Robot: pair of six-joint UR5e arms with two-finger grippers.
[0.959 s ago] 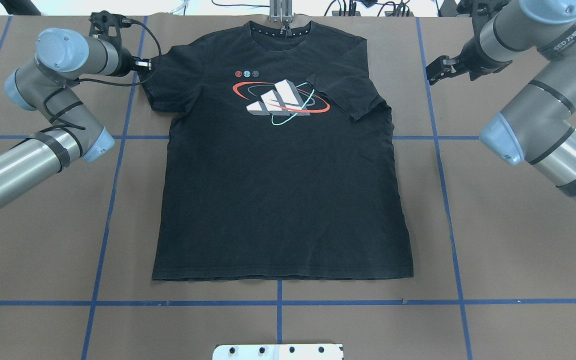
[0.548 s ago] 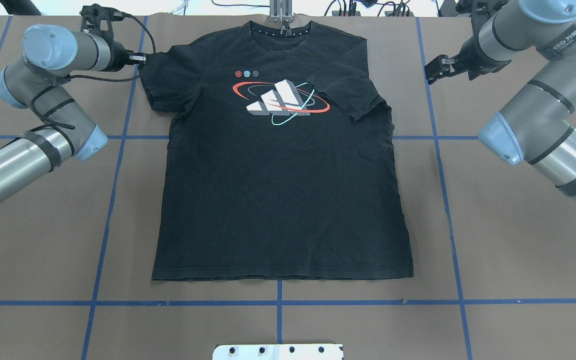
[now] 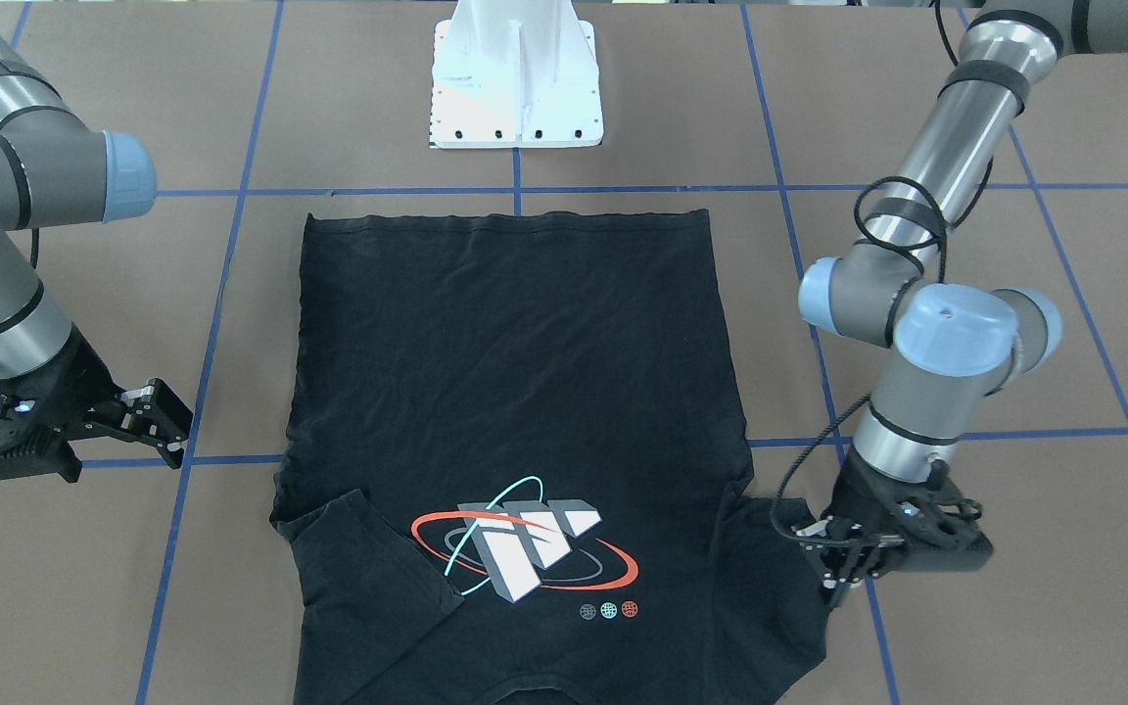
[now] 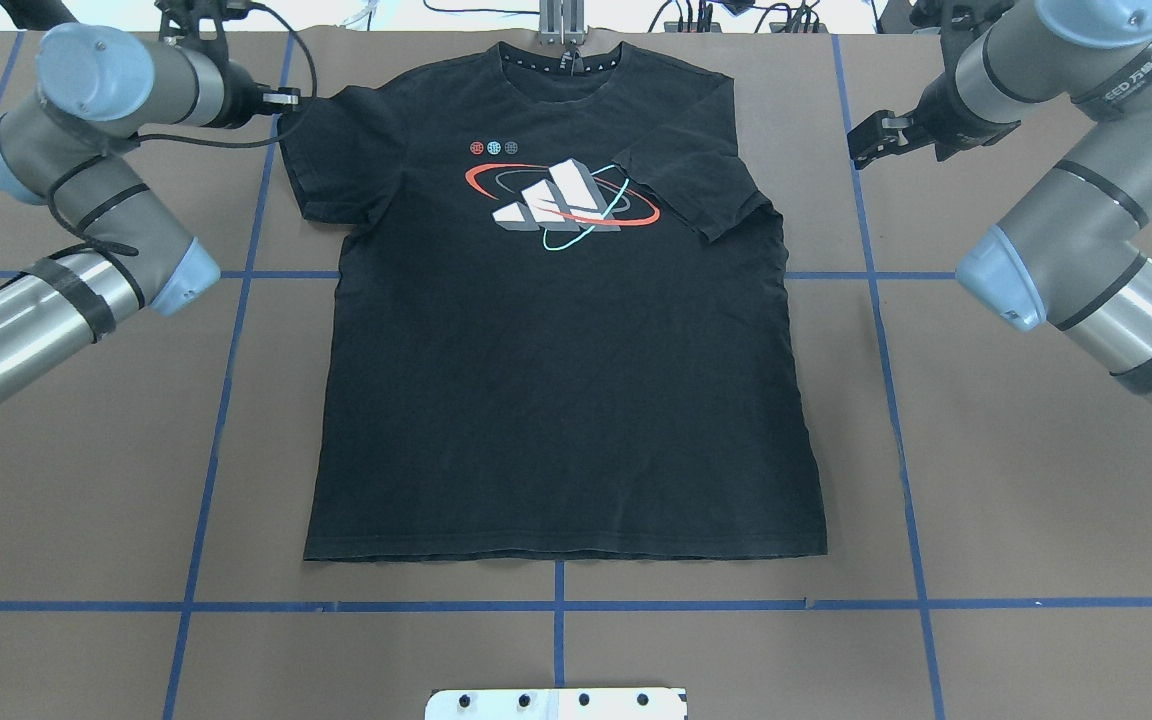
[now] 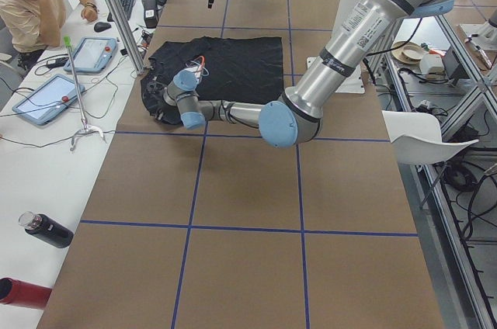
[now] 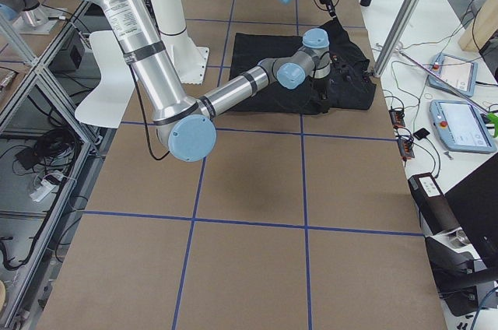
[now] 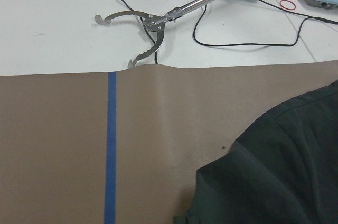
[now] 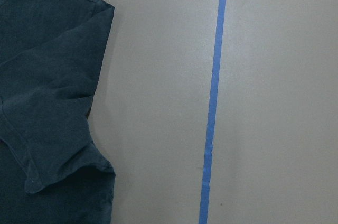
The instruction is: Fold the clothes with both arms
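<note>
The black T-shirt (image 4: 556, 400) lies flat and face up on the brown table, collar at the far edge, logo (image 4: 561, 198) on the chest. Its right sleeve (image 4: 696, 180) is folded inward, its tip reaching the logo's right edge. My left gripper (image 4: 288, 98) is shut on the outer corner of the left sleeve (image 3: 779, 548), raised above the table, and the front view shows its fingers (image 3: 836, 580) pinched together. The left wrist view catches that sleeve (image 7: 274, 176). My right gripper (image 3: 170, 423) hovers open over bare table, to the right of the folded sleeve (image 8: 47, 102).
Blue tape lines (image 4: 226, 380) grid the brown table cover. The white pedestal base (image 3: 517, 78) stands at the robot's side. Beyond the far edge runs a white bench with cables, tablets and a metal grabber tool (image 7: 153, 20). A person (image 5: 35, 3) sits there.
My left gripper has moved up from the table. The right arm has barely shifted.
</note>
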